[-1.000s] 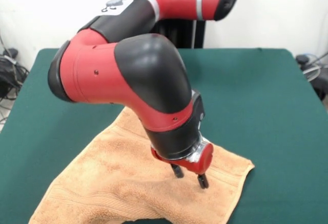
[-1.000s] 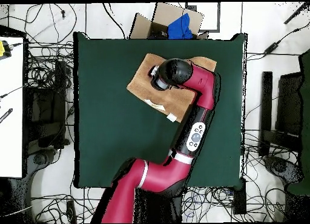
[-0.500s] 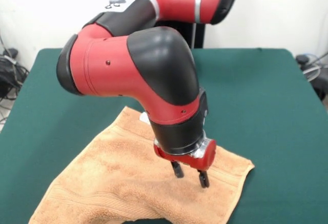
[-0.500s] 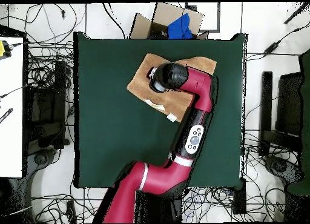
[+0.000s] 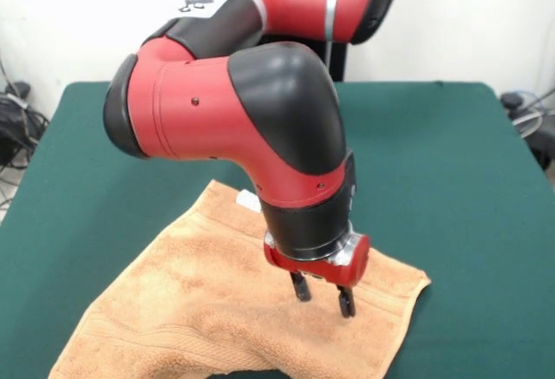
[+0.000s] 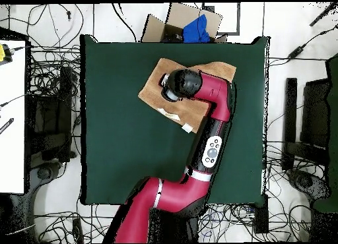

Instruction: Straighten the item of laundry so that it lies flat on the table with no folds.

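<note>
The orange-tan terry towel (image 5: 199, 310) lies spread on the dark green table (image 5: 434, 162) near the front edge, with its near-left edge curled under. In the overhead view the towel (image 6: 153, 88) sits near the table's far edge, partly hidden by the arm. My gripper (image 5: 323, 295) points down over the towel's right part, its two black fingers (image 5: 300, 287) apart and holding nothing, tips just above the cloth. The arm's red and black wrist hides the towel's middle. A small white tag (image 5: 247, 199) shows at the towel's far edge.
The green table (image 6: 125, 149) stretches wide around the towel. Beyond its far edge in the overhead view stands a cardboard box (image 6: 191, 24) with blue cloth. Cables cover the floor on all sides.
The arm's elbow and wrist have swung slightly to the right and the gripper has stayed in place over the towel. The towel has not moved.
</note>
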`<state>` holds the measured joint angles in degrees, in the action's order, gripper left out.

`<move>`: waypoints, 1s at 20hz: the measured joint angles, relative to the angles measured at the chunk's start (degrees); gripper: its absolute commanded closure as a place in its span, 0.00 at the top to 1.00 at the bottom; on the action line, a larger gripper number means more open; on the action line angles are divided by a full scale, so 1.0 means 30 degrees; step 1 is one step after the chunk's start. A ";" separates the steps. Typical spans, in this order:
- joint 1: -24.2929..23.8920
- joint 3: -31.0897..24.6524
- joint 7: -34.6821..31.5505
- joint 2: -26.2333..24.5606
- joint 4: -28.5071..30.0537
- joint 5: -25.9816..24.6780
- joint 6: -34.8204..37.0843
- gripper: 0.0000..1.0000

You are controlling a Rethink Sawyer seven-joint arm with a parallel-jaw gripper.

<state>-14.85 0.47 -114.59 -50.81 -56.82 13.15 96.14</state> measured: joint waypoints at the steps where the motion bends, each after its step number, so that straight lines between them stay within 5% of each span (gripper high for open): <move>1: -0.0055 0.0242 0.0087 -0.0014 -0.0025 0.0000 0.0016 1.00; 13: -0.0378 0.1926 0.2134 0.0039 -0.0003 -0.0027 -0.0028 1.00; 20: -0.0425 0.2714 0.2399 0.0957 0.1593 0.0282 -0.1316 1.00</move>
<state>-16.12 8.61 -107.39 -47.94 -52.04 14.00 92.19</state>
